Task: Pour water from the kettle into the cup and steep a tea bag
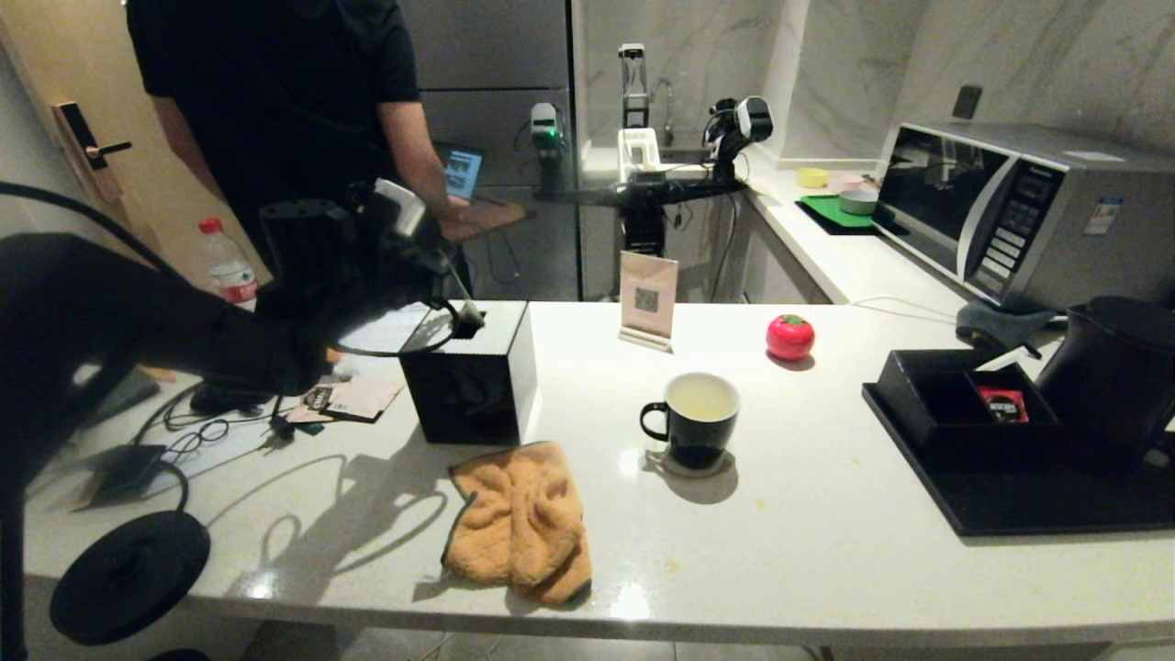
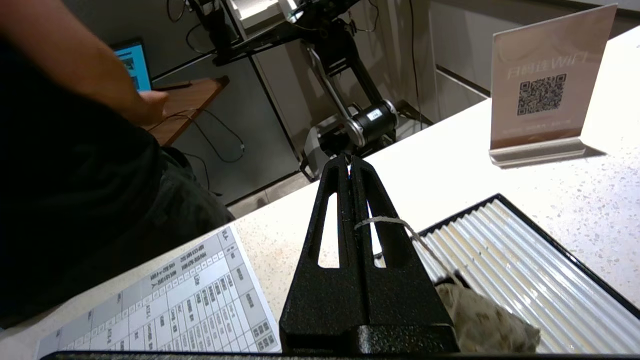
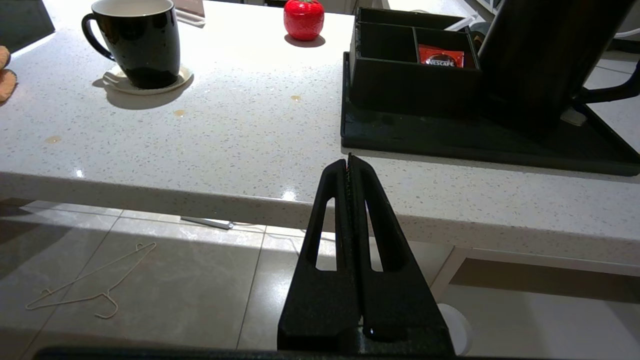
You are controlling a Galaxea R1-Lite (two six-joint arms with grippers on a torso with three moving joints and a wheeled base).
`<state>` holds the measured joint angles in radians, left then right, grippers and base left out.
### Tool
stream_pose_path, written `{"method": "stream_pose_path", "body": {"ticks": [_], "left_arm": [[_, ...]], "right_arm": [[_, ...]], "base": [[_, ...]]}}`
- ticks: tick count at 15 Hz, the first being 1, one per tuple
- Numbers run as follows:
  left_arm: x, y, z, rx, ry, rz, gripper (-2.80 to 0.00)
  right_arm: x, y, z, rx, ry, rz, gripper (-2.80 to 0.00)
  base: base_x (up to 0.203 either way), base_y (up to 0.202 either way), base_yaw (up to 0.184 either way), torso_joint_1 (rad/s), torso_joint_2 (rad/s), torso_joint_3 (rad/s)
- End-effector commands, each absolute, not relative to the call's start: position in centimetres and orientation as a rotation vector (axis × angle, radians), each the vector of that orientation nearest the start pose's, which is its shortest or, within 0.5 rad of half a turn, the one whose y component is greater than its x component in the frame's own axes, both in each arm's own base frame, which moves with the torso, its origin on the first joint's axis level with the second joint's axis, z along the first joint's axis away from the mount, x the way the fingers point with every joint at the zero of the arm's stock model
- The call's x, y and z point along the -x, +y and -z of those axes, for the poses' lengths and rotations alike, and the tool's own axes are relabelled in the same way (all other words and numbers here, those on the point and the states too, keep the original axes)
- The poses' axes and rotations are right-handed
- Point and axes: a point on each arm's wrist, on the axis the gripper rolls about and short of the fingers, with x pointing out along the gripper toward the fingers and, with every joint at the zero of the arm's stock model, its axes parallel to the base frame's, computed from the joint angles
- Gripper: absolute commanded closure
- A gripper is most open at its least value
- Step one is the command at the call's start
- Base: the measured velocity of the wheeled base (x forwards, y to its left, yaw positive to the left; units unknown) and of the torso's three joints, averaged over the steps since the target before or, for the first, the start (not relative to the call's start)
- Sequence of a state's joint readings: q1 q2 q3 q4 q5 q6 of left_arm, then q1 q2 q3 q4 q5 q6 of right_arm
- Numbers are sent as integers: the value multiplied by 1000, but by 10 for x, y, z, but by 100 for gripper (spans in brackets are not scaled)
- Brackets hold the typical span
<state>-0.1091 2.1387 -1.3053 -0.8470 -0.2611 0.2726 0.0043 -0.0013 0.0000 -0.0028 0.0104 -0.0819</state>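
- Your tea bag [image 2: 482, 320] hangs at the left gripper [image 2: 350, 162], above the black tissue box [image 1: 470, 376] that stands well to the left of the cup [image 1: 693, 420]; its thin string [image 2: 395, 222] loops over one finger.
- The left gripper's fingers are pressed together at the tips, and something small is caught between them; you cannot tell from the wrist view whether it is the string's end.
- The cup sits on a small pale coaster [image 1: 684, 464] near the middle of the worktop [image 1: 826, 560], handle turned to the robot's left, with pale yellowish water [image 1: 702, 397] inside.
- The kettle [image 1: 1111, 372] stands far to the right of the cup, on a black tray [image 1: 1010, 505], touching a black compartment box [image 1: 927, 395] that holds a red sachet [image 1: 1001, 404].
- The right gripper [image 3: 348, 162] hangs off the worktop's near edge, closer to you than the cup and higher, over the tiled floor; its fingers are pressed together with nothing between them.
- An orange cloth [image 1: 519, 523] lies crumpled left of the cup, toward the near edge.
- A red tomato-shaped thing [image 1: 789, 336] and a QR-code sign [image 1: 648, 298] stand behind the cup.
- A flat black disc [image 1: 128, 574] with a cord lies far left of the cup, at the worktop's near corner.
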Motion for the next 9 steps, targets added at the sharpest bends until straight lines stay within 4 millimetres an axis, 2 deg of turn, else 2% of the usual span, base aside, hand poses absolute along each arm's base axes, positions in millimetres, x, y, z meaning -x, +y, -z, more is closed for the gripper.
{"method": "stream_pose_path", "body": {"ticks": [1, 9], "left_arm": [[-436, -50, -183, -275, -91, 354, 0], [-436, -53, -206, -227, -168, 523, 0]], "right_arm": [[23, 0, -76, 83, -4, -15, 0], [23, 0, -76, 83, -4, -15, 0]], "base": [[0, 0, 0, 0, 0, 0], [0, 0, 0, 0, 0, 0]]}}
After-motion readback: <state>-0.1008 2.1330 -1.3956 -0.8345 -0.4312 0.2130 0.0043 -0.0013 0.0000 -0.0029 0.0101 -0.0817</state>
